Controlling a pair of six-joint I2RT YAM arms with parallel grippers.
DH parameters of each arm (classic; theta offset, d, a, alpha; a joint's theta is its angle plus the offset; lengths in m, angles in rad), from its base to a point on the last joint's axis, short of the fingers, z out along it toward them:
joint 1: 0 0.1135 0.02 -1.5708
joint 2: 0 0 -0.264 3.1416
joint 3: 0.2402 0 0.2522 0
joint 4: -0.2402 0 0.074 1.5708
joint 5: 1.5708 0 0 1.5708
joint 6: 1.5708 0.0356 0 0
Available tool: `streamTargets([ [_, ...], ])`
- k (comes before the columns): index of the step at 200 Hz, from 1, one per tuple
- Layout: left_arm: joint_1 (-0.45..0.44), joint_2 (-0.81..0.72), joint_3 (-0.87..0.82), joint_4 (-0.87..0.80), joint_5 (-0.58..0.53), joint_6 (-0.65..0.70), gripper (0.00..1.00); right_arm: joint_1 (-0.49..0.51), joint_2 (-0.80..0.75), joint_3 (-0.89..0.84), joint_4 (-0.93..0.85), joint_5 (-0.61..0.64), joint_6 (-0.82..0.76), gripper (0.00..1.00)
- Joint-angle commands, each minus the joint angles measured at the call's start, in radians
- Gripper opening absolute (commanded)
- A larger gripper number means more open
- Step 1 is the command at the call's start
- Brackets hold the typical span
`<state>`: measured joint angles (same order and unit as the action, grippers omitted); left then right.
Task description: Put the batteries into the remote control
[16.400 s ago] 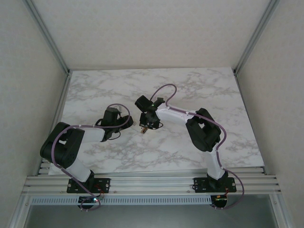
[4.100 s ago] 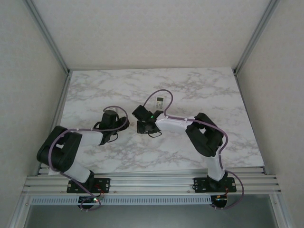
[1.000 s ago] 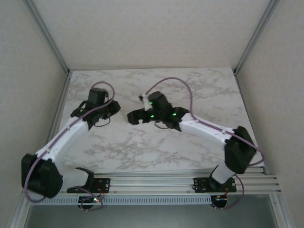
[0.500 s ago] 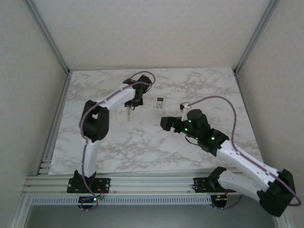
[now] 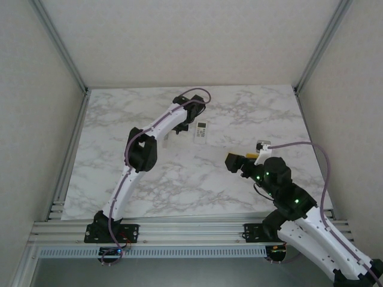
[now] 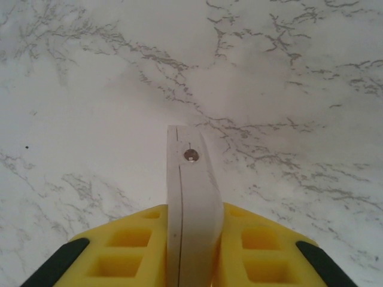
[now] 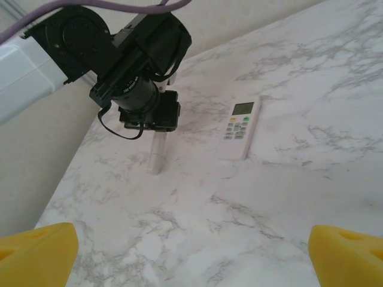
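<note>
My left gripper (image 6: 191, 210) is shut on a slim white remote control (image 6: 190, 191), seen edge-on between the yellow pads (image 6: 134, 242). From the right wrist view this remote control (image 7: 156, 152) hangs upright under the left gripper (image 7: 157, 127), its lower end at or just above the marble. In the top view the left gripper (image 5: 187, 115) is stretched to the far middle of the table. My right gripper (image 7: 191, 263) stands open with nothing between its yellow fingertips (image 7: 37, 251); it hovers at the near right (image 5: 235, 161). The batteries are out of view.
A second white remote (image 7: 239, 128) with a small display and buttons lies flat, face up, just right of the held one (image 5: 201, 129). The marble table (image 5: 269, 119) is walled at the back and both sides, with aluminium rails along its edges.
The left arm has shifted a little right, toward the flat remote, still gripping its remote. The right arm has drawn back toward the near right, its gripper now opened.
</note>
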<state>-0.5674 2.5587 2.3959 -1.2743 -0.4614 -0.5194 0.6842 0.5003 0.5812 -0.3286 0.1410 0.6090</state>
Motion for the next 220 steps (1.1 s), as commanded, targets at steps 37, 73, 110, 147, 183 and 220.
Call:
streamTargets([
  [37, 0.006, 0.052, -0.022, 0.166, 0.162, -0.012, 0.26, -0.008, -0.047, 0.053, -0.192, 0.132, 0.056, 0.99],
  [73, 0.005, 0.021, -0.037, 0.215, 0.18, -0.012, 0.37, -0.011, -0.042, 0.075, -0.25, 0.186, 0.074, 0.99],
  [110, -0.005, -0.218, -0.238, 0.386, 0.202, 0.005, 0.63, -0.097, 0.058, 0.137, -0.317, 0.263, 0.004, 0.99],
  [147, -0.001, -0.695, -0.791, 0.815, 0.247, 0.008, 0.85, -0.307, 0.256, 0.19, -0.206, 0.233, -0.191, 0.99],
  [183, 0.005, -1.168, -1.319, 1.174, 0.027, 0.026, 1.0, -0.5, 0.533, 0.128, 0.123, 0.267, -0.319, 0.99],
  [220, 0.048, -1.489, -1.677, 1.351, -0.246, 0.105, 1.0, -0.603, 0.922, 0.12, 0.468, 0.252, -0.392, 0.99],
])
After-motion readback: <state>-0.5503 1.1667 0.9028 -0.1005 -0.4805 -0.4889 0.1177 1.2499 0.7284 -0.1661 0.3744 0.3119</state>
